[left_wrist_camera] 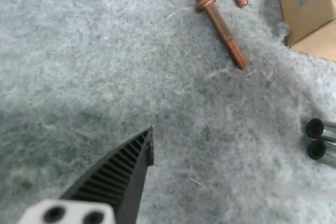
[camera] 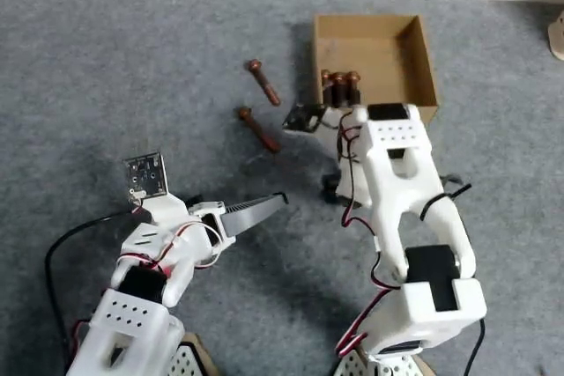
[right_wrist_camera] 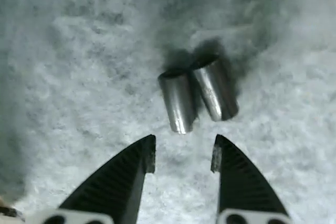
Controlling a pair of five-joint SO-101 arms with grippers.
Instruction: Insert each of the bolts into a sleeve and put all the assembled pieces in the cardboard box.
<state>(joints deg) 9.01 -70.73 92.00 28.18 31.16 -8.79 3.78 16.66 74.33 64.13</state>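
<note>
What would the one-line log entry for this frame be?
right end effector: open over two sleeves | left end effector: over bare carpet | loose bolts: two, on carpet | cardboard box: three assembled pieces inside

I see two copper-coloured bolts [camera: 263, 82] lying flat and apart, just beside the open cardboard box [camera: 374, 46]. Three more cluster at its near corner. Two short grey metal sleeves [right_wrist_camera: 178, 102] lie side by side, touching.
</note>
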